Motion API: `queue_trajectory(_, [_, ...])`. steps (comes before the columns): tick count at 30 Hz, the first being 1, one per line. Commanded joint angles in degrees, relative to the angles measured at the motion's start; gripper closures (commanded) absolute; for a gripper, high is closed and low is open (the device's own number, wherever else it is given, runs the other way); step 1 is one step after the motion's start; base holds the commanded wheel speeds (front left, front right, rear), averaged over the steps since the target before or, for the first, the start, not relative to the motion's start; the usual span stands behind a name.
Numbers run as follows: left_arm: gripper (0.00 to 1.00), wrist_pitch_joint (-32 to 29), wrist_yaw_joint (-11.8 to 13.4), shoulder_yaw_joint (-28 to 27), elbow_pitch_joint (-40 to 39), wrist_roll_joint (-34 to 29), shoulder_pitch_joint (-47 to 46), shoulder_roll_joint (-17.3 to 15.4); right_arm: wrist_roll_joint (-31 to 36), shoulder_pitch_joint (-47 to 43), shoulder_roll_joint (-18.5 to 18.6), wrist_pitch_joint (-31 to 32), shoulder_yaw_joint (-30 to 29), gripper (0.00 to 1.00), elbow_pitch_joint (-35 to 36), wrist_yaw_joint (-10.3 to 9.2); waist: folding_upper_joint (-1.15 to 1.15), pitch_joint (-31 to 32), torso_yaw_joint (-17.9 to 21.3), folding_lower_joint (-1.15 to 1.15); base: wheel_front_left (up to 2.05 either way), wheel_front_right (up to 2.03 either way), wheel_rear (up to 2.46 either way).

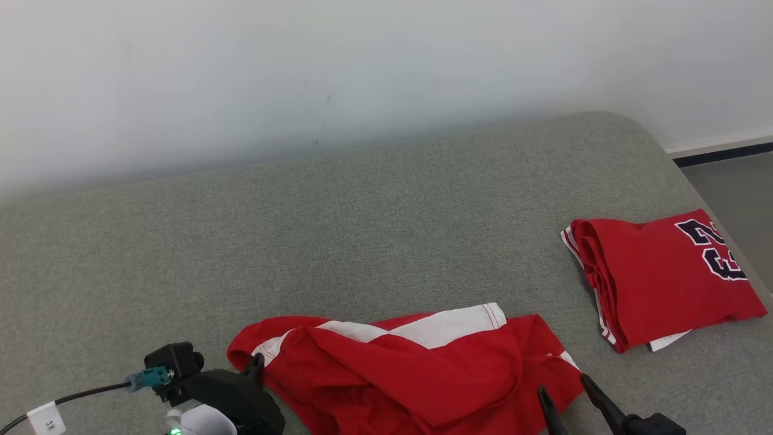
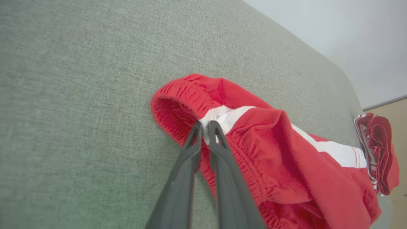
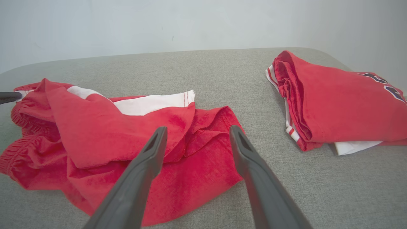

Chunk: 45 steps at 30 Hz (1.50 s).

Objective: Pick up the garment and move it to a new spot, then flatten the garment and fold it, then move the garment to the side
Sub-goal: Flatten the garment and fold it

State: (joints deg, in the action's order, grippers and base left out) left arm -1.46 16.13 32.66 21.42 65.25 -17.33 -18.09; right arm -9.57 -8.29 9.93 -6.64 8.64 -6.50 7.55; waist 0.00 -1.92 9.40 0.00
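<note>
Red shorts (image 1: 416, 368), white side stripe, crumpled at near edge of grey upholstered cushion (image 1: 362, 229). Left gripper (image 2: 205, 124): jaws clenched on elastic waistband at stripe end. Right gripper (image 3: 197, 128): jaws released, spread wide over leg hem, gripping nothing. Folded red jersey (image 1: 664, 278) well apart, to right.

The red shorts (image 3: 105, 133) are seen in soft matt cloth, ribbed at the waistband; the grey surface (image 1: 362, 229) is covered in coarse woven fabric; the dark fingers (image 3: 149, 159) are finished in smooth matt plastic.
</note>
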Motion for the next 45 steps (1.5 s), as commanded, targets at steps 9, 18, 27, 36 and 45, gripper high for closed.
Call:
queue_trajectory(9, [1.0, 1.8, -1.4, 0.6, -0.9, -0.9, 1.5, -1.0, 1.9, 1.8, 2.1, 3.1, -0.4, 0.0, 2.4, -0.14, 0.0, -0.5, -2.5, 0.0, 0.0, 0.0, 0.0])
queue_trajectory(18, [1.0, 1.4, 0.4, 3.4, -9.2, -3.1, 5.8, -2.3, 2.5, 8.1, 5.3, 24.0, -4.7, 0.0, 8.7, -0.14, 0.0, -3.6, -7.0, 0.0, 0.0, 0.0, 0.0])
queue_trajectory(27, [1.0, -0.1, 1.4, 5.2, -11.9, -4.0, 4.2, -1.6, 0.5, 19.5, 4.9, 39.5, -4.4, 0.0, 2.0, -0.14, 0.0, -6.4, -10.4, 0.0, 0.0, 0.0, 0.0])
queue_trajectory(36, [1.0, -0.2, 1.5, 5.4, -11.5, -4.1, 4.9, -1.8, 0.3, 20.7, 3.2, 47.7, -3.2, 0.21, 0.4, -0.14, 0.0, -6.6, -11.9, 0.0, 0.0, 0.0, 0.0])
queue_trajectory(45, [1.0, -0.4, 1.4, 5.6, -11.4, -3.8, 4.8, -1.8, -0.3, 19.1, 2.4, 52.4, -3.5, 0.53, 3.1, -0.14, 0.0, -6.3, -11.5, 0.0, 0.0, 0.0, 0.0])
